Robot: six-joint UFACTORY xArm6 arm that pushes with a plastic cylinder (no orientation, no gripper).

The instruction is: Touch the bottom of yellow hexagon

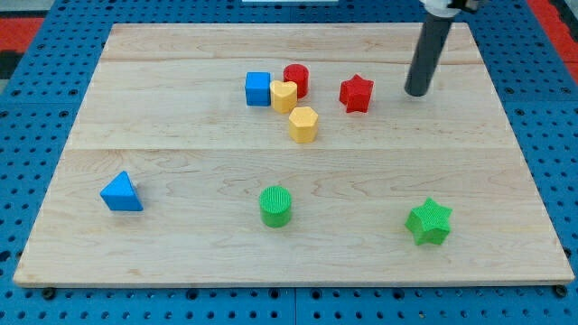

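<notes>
The yellow hexagon (303, 124) sits a little above the board's middle. Just up and left of it is a yellow heart-shaped block (284, 95), touching a blue cube (258, 88) and a red cylinder (296, 79). My tip (416, 93) rests on the board at the upper right, well to the right of the yellow hexagon and slightly higher. A red star (357, 93) lies between my tip and the hexagon.
A blue triangle (120, 193) lies at the lower left. A green cylinder (275, 206) stands below the hexagon near the view's bottom. A green star (429, 222) is at the lower right. The wooden board (181, 153) lies on a blue pegboard (36, 108).
</notes>
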